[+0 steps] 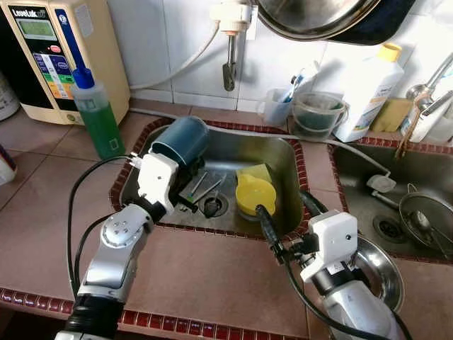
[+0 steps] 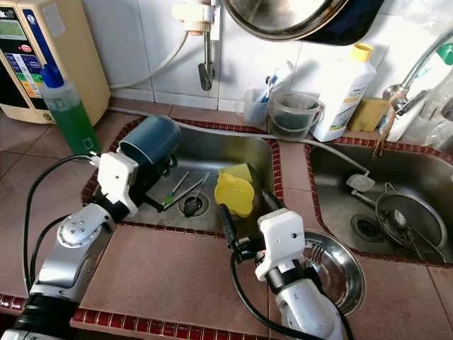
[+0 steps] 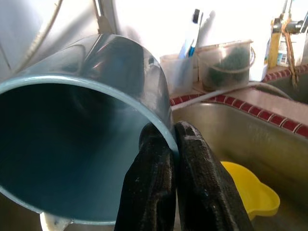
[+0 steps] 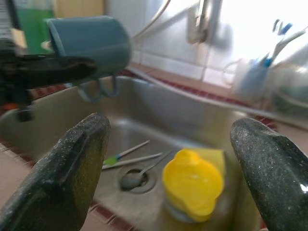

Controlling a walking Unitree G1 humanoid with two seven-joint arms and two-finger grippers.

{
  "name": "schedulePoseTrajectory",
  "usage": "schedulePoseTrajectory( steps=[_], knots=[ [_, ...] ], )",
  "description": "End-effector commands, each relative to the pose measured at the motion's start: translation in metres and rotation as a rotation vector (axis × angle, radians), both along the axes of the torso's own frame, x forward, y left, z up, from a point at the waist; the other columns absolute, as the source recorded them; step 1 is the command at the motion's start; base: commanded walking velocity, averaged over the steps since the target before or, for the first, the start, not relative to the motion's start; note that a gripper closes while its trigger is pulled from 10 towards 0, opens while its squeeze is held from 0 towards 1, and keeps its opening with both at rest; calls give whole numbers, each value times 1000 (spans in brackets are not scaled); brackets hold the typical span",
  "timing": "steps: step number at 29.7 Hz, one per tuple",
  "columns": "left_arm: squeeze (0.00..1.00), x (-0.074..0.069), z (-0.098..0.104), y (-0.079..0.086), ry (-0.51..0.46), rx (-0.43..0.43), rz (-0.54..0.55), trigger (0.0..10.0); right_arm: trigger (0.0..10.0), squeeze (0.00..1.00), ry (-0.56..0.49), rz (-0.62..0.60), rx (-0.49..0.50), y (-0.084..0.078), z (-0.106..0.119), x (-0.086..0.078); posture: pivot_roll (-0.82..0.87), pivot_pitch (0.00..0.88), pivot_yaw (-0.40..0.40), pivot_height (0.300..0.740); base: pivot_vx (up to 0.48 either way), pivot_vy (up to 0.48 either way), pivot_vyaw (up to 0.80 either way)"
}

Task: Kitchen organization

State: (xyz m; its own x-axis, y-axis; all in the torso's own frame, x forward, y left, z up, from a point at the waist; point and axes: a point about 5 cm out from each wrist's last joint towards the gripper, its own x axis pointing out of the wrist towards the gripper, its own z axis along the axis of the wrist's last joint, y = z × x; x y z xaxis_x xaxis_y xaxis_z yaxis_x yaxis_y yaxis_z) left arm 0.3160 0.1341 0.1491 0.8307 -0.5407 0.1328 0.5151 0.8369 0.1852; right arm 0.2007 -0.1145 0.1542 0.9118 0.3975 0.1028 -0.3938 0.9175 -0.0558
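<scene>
The left gripper [image 1: 185, 172] is holding a blue mug [image 1: 180, 142] tipped on its side over the far-left corner of the sink [image 1: 283, 152], its two fingers [image 3: 149, 192] pinching the mug's rim, one inside and one outside the wall. The right gripper [image 4: 168, 159] is hovering above the sink's near edge with its fingers spread wide and gripping nothing, pointing toward a yellow cup [image 1: 253, 194] that is sitting in the basin beside a yellow sponge [image 1: 258, 172]. Cutlery [image 1: 205, 188] is lying near the drain [image 1: 212, 207]. The likeliest trouble, as I judge it, is the mug slipping: a rim pinch on a smooth, tilted wall is giving little hold, and any quick swing could be letting it drop onto the cutlery or the steel floor. The left wrist's cable [image 1: 81, 205] is looping close to the tiled edge and might be catching there. The green soap bottle [image 1: 95, 113] is standing just beside the sink's left rim, so a lift toward that side is risking a knock. Behind, the tap [image 1: 229, 53] is hanging over the basin and limiting headroom. The open worktop [image 1: 205, 269] in front of the sink is offering the freest room, while a steel bowl [image 1: 375, 262] is sitting close under the right arm.
</scene>
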Motion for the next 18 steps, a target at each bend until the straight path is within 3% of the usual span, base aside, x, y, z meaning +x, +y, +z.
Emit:
schedulePoseTrajectory(
  steps=[1,18],
  knots=[
    [0,2,1,-5,-13,21,-27,10000,10000,0,5,19,11,1,4,-3,-235,140,-19,740,0,0,0],
    [0,13,-20,-22,41,63,-125,10000,10000,0,108,90,103,8,12,-25,-284,176,3,740,0,0,0]
  ],
)
